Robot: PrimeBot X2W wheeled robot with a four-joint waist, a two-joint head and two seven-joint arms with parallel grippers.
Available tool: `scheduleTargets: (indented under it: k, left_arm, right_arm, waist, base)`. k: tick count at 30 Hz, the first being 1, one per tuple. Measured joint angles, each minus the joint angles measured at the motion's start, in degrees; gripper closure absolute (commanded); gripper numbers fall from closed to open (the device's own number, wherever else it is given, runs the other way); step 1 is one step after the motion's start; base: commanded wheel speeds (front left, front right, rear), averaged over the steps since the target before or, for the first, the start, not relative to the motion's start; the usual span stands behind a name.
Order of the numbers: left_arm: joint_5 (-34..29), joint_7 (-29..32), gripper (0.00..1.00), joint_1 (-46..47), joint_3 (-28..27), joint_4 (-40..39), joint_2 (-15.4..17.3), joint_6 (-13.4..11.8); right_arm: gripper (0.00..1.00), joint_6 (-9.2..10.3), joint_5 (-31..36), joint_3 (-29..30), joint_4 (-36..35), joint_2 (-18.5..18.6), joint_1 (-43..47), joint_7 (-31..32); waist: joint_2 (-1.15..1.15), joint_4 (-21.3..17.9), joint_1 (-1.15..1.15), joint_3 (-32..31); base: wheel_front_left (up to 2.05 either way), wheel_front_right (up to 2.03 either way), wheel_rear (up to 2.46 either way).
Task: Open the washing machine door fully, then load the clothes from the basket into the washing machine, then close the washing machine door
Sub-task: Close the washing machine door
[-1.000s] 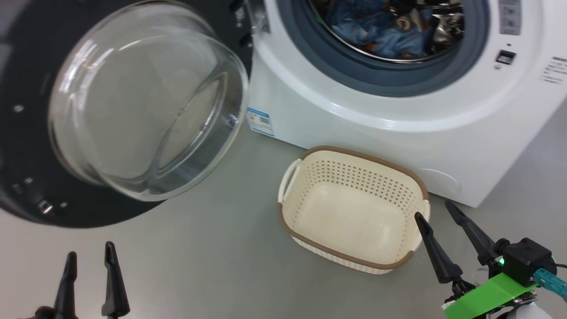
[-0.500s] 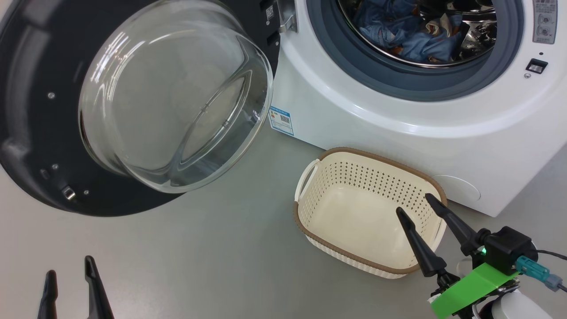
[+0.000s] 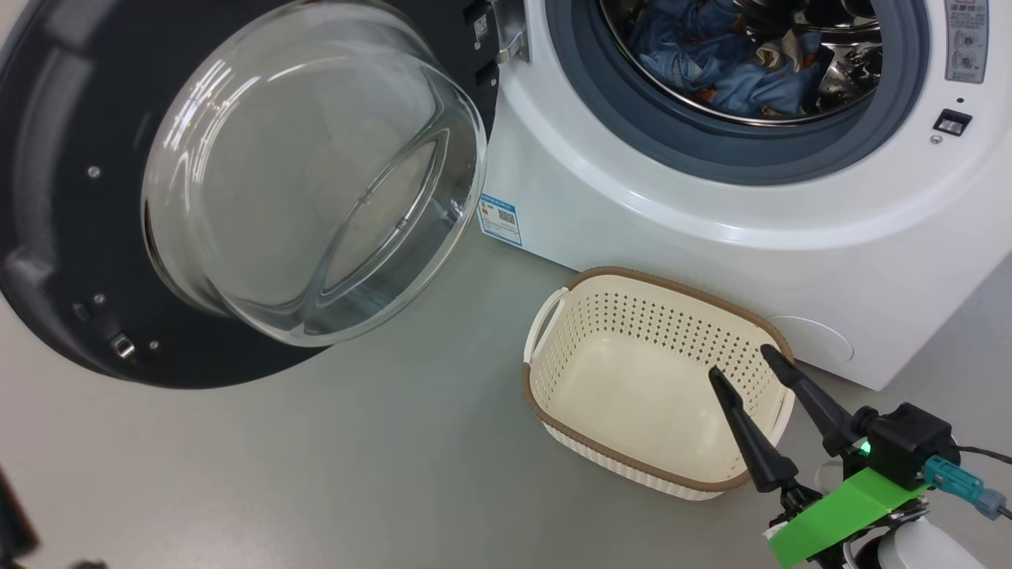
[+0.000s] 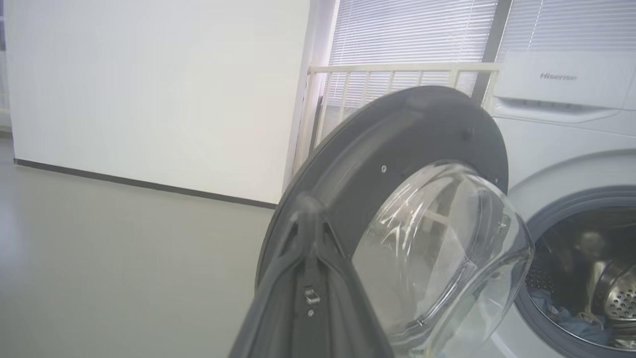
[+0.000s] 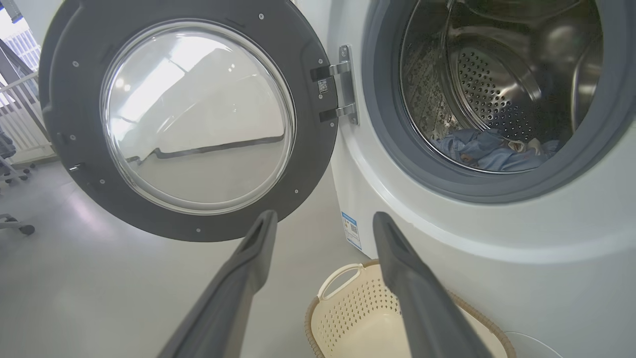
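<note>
Right fingers apart near basket, clothes in drum

1. Floor: smooth, pale grey, with a soft sheen.
2. Wall: plain white, with a dark baseboard along its foot.
3. Blinds: white horizontal slats, bright with daylight.
4. Railing: cream bars in front of the blinds.
5. Caster: a dark wheel resting on the floor, far left in the right wrist view.
</note>
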State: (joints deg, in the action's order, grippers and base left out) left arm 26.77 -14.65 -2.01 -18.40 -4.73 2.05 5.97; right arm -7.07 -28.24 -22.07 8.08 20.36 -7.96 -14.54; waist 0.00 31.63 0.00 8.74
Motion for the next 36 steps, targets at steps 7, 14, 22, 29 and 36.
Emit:
scheduleTargets:
  k: [7,14,22,29,36]
  left_arm:
    - [13.2,0.0,1.0,10.4,-4.8,2.5,8.8,1.1]
    - [30.6,6.4,1.0,23.6,-3.6,16.1,21.7,1.1]
    - [42.5,15.1,1.0,34.2,1.1,29.4,29.5,1.1]
    - [50.3,27.7,1.0,39.9,6.6,38.7,32.8,1.1]
    - [52.8,34.6,1.0,43.6,10.9,45.2,33.8,1.1]
  right_arm:
    - [0.0,0.0,0.1,2.2,-0.8,-0.8,1.5,0.0]
    - [0.0,0.0,0.6,3.8,-1.6,-1.0,2.9,0.0]
    - [0.0,0.0,1.1,3.8,-2.1,-0.8,2.9,0.0]
    - [0.0,0.0,1.1,3.9,-2.5,0.0,2.8,0.0]
    - [0.0,0.0,1.6,3.8,-2.7,1.2,2.4,0.0]
  waist:
    - [0.0,-0.3,0.0,0.2]
    - [0.0,-0.4,0.0,1.3]
    - [0.0,-1.2,0.0,3.0]
    - [0.0,-1.8,0.01,5.0]
    - [0.0,-1.9,0.01,6.9]
  base:
    - [0.0,0.0,0.0]
    - [0.0,0.0,0.0]
    - [0.0,0.0,0.0]
    - [0.0,0.0,0.0]
    - [0.0,0.0,0.0]
